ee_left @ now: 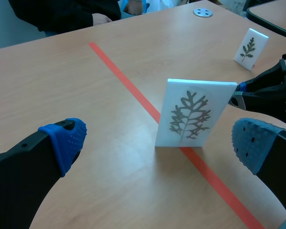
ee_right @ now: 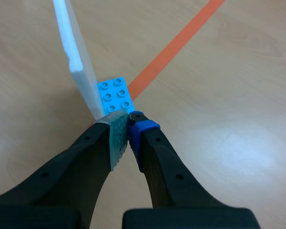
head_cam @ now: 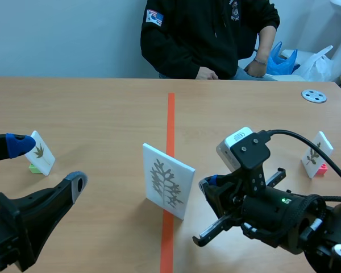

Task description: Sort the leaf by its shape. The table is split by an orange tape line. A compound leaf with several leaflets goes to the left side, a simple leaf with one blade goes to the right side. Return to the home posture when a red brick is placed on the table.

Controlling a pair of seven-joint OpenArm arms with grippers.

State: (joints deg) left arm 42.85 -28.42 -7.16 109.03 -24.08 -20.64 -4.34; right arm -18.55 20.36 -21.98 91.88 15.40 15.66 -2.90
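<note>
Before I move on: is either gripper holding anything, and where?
Nothing: left gripper open, empty; right gripper shut, tips at the card's side edge.

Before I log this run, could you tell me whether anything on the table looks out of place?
Only the middle leaf card: it stands right on the orange tape line, on neither side, with the right tool shut at its edge. Nothing looks tipped or damaged.

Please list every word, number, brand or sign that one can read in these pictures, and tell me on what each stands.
No text here can be read.
sleeve patch on the person's jacket: too blurred to read.
chest emblem: too small to read.
middle card, left card, right card: leaf pictures only, no words.
</note>
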